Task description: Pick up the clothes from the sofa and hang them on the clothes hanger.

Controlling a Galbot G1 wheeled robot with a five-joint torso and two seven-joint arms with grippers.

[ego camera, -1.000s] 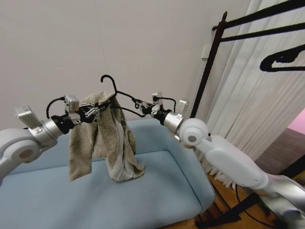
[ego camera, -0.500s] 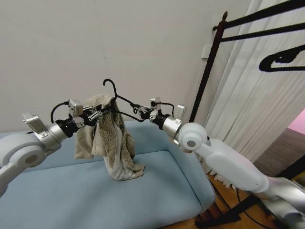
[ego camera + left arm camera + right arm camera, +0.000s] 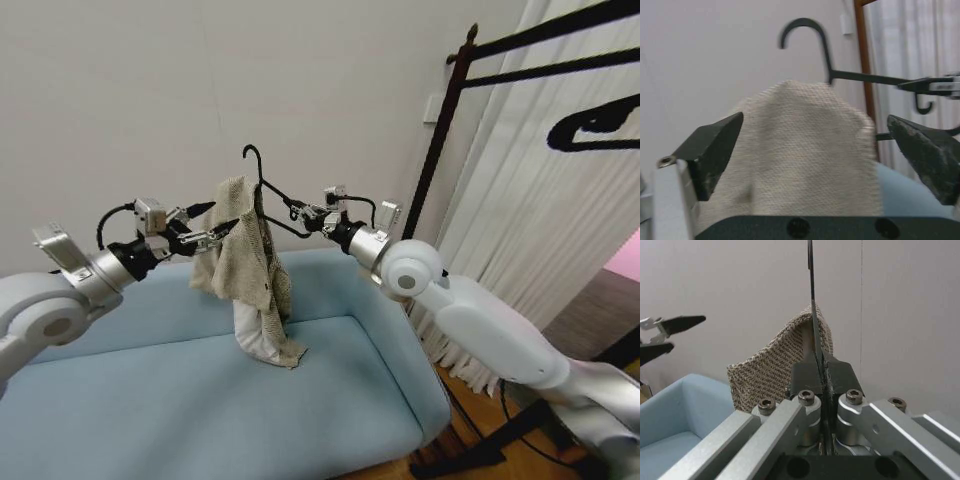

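Our right gripper (image 3: 304, 214) clamps the black hanger (image 3: 262, 181); our left gripper (image 3: 210, 222) stands released beside the garment (image 3: 245, 255).

At the centre of the head view we hold the hanger by one arm, jaws closed on its wire, hook upward. The beige knit garment drapes over the hanger's other arm and hangs down in front of the blue sofa (image 3: 200, 420) in the lower frame. Left of centre, our left gripper spreads its fingers (image 3: 715, 147) wide, just beside the cloth. The dark clothes rack (image 3: 440, 140) stands at the upper right.
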